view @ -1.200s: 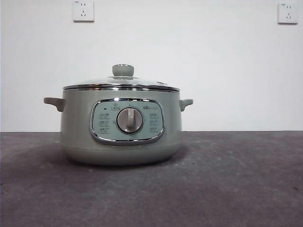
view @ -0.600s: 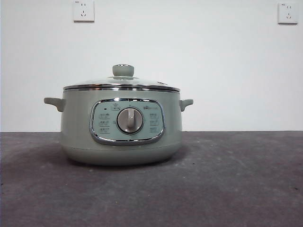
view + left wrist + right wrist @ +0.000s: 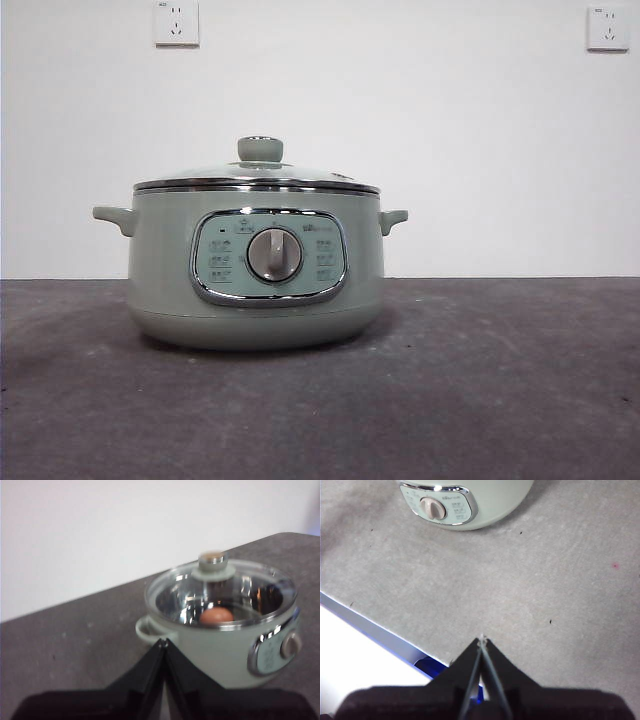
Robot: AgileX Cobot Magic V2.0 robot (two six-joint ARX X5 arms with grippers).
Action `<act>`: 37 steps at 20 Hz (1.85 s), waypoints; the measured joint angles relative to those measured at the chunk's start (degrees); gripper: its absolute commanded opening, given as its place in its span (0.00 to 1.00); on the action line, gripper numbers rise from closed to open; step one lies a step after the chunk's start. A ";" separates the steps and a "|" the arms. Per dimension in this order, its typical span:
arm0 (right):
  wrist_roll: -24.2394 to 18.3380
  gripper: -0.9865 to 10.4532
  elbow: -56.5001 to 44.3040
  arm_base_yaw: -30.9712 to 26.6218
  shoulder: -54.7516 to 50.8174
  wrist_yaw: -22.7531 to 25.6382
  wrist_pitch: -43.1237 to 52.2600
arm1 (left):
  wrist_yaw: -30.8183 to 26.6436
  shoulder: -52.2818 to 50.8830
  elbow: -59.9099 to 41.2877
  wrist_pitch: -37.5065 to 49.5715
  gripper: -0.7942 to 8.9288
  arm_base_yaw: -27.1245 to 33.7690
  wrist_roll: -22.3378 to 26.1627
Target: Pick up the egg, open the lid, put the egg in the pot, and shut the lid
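The sage-green pot (image 3: 256,270) stands on the dark table, its control panel and silver dial (image 3: 274,254) facing the front view. The glass lid (image 3: 258,178) with its green knob (image 3: 260,149) sits closed on the pot. In the left wrist view the brown-orange egg (image 3: 216,615) lies inside the pot (image 3: 225,645), seen through the lid (image 3: 220,592). My left gripper (image 3: 162,642) is shut and empty, apart from the pot beside its handle. My right gripper (image 3: 481,640) is shut and empty over the table's front edge, well away from the pot (image 3: 470,502).
Two wall sockets (image 3: 176,22) (image 3: 608,27) are on the white wall behind. The table's front edge (image 3: 370,627) with a blue strip shows in the right wrist view. Neither arm shows in the front view.
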 measured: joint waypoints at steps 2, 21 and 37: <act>-0.02 0.09 0.00 0.00 -0.02 0.00 -0.02 | -2.91 -3.10 -6.73 2.51 0.08 0.00 -2.03; -0.02 0.09 0.00 0.00 -0.02 0.00 -0.04 | -14.69 -12.33 -18.73 2.47 0.08 0.00 -9.40; -10.49 0.09 -4.68 -20.81 -13.44 -0.68 19.06 | -14.71 -9.94 -18.73 2.49 0.08 0.00 -9.40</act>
